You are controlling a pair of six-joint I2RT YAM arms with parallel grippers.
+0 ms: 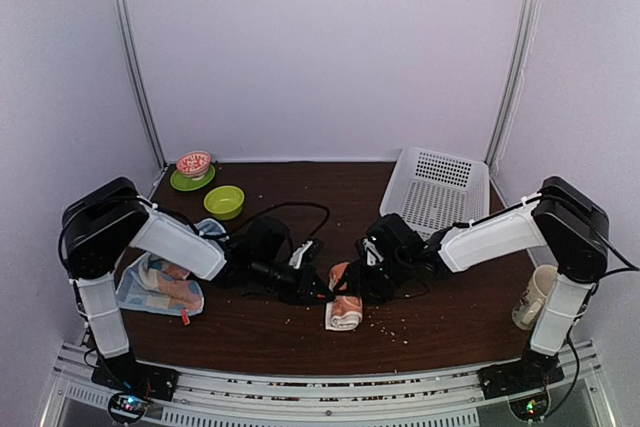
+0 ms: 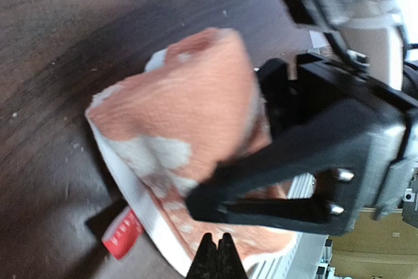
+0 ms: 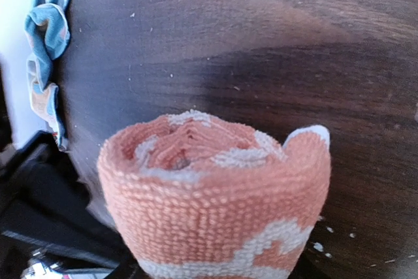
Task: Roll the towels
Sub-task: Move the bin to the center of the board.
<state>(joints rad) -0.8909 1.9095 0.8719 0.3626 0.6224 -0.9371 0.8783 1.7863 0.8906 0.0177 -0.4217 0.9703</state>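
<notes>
1. Your right gripper [image 1: 348, 285] is around the orange towel [image 3: 215, 194] at the middle of the table [image 1: 450, 317]. Its black fingers stand part-way apart and straddle the roll, and one lies across the roll's side in the left wrist view.
2. Your left gripper [image 2: 217, 256] is pinched fully together, holds nothing, and hovers just beside the same roll.
3. You can count the orange towel as nearly done. It is wound into a short, fat cylinder, and its end shows a tight spiral of layers. One corner flap sticks up at the rim, so it may need a last tuck.
4. Its cloth is thick, nubbly terry, orange with white print and a white edge. A small red label [image 2: 122, 236] hangs from the hem against the table.
5. What is left for you is the blue towel [image 1: 158, 287]. It lies in a crumpled heap beside the left arm, well apart from the roll, not yet flattened or rolled. Roughly half the job is ahead.
6. Under both, the tabletop is dark wood grain, hard and smooth, flecked with pale crumbs near the roll.
7. Farther out you have a white perforated basket [image 1: 437, 190] at the back right, a green bowl [image 1: 224, 201] at the back left, and a pale mug [image 1: 535, 297] by the right arm.
</notes>
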